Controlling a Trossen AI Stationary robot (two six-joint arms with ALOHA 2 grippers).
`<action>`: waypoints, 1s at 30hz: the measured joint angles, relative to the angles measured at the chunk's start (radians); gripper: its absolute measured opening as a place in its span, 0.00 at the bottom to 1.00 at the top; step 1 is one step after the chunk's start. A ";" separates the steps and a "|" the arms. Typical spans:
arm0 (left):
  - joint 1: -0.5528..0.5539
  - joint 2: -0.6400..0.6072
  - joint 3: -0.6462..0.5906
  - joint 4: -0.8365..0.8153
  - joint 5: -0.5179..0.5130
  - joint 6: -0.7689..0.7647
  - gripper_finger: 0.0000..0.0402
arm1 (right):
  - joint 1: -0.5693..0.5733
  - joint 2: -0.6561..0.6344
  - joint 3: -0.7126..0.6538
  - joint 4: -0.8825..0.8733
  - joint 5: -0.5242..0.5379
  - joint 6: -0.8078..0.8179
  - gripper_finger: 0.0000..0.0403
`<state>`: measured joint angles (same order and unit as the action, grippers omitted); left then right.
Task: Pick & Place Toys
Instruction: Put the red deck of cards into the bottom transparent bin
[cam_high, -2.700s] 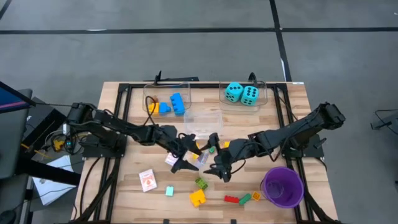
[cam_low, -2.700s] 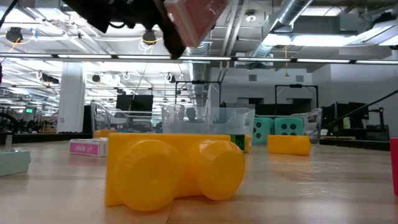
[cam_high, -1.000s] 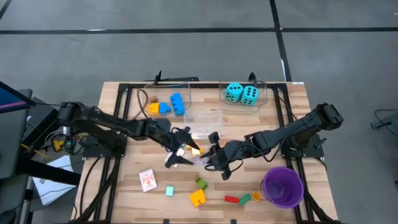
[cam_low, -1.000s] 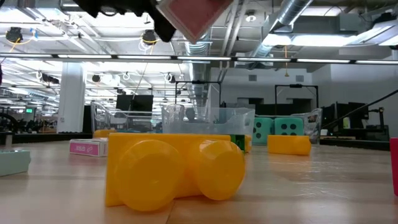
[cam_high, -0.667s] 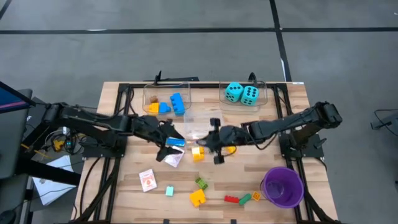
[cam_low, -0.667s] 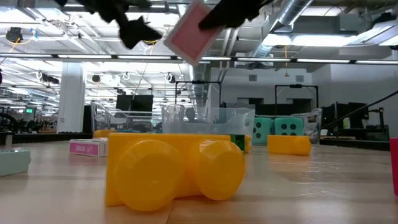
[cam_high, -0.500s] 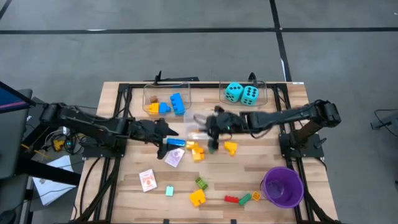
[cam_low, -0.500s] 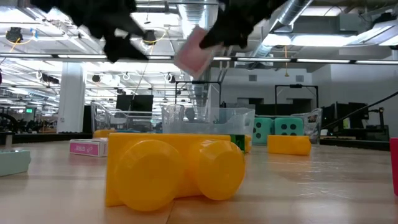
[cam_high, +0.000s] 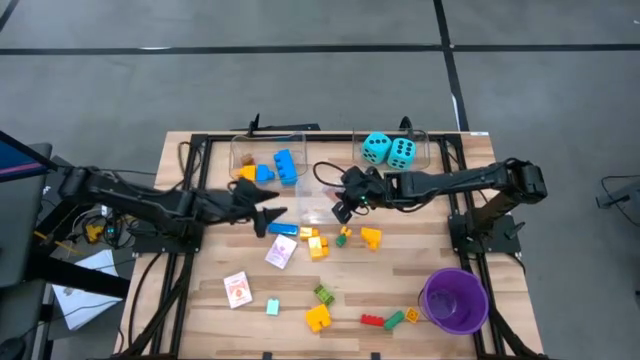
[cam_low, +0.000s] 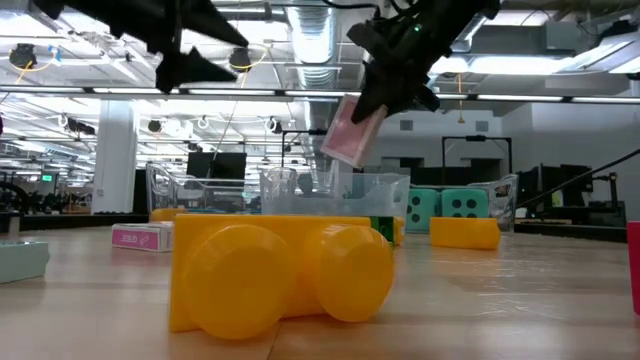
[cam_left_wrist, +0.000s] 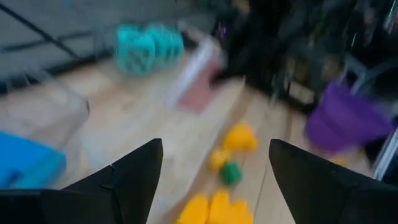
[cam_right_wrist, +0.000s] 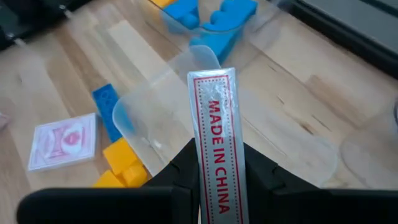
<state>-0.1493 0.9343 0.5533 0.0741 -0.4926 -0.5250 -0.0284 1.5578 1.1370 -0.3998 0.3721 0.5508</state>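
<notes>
Landmark: the clear middle bin (cam_high: 322, 198), which sits at mid-table between the bin of blue bricks (cam_high: 281, 165) and the bin with two turquoise dice (cam_high: 389, 150).

Left gripper (cam_high: 258, 210): just left of the middle bin, fingers spread, nothing between them; in its own wrist view the two dark fingers (cam_left_wrist: 127, 172) stand well apart over yellow bricks and a small green brick.

Loose toys on the table side of the middle bin nearest the camera's foot: a card pack (cam_high: 280, 251) lying flat, a blue brick (cam_high: 283, 229), yellow bricks (cam_high: 314, 242), a small green brick (cam_high: 342, 238); further from the bin, a second card pack (cam_high: 237, 291) and a large yellow brick (cam_low: 280, 272).

Right gripper (cam_high: 345, 198): at the right edge of the middle bin, pinching a red-and-white card pack (cam_right_wrist: 216, 140) by its upper end; low view shows the pack (cam_low: 350, 130) tilted and held above the bin rim.

Judgement: step in hand looks like placing this pack into the middle bin. To do it well: bring the pack fully inside the rim before lowering; level or tip it so its long edge clears the wall; release low so it does not bounce out; keep the left arm off the bin while the right descends.

Purple cup (cam_high: 455, 299): well right of the bin, untouched.
</notes>
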 joint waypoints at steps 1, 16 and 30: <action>0.000 -0.015 0.000 0.014 -0.012 0.001 0.72 | 0.000 0.000 0.000 -0.003 0.001 0.019 0.16; -0.018 -0.130 0.000 0.076 -0.020 0.289 0.72 | -0.048 0.175 0.019 0.081 -0.114 -0.141 0.16; -0.018 -0.200 0.000 0.083 -0.020 0.364 0.72 | -0.082 0.189 0.036 -0.040 -0.089 0.206 0.16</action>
<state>-0.1670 0.7344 0.5537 0.1576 -0.5124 -0.1613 -0.1106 1.7466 1.1734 -0.4401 0.2832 0.7568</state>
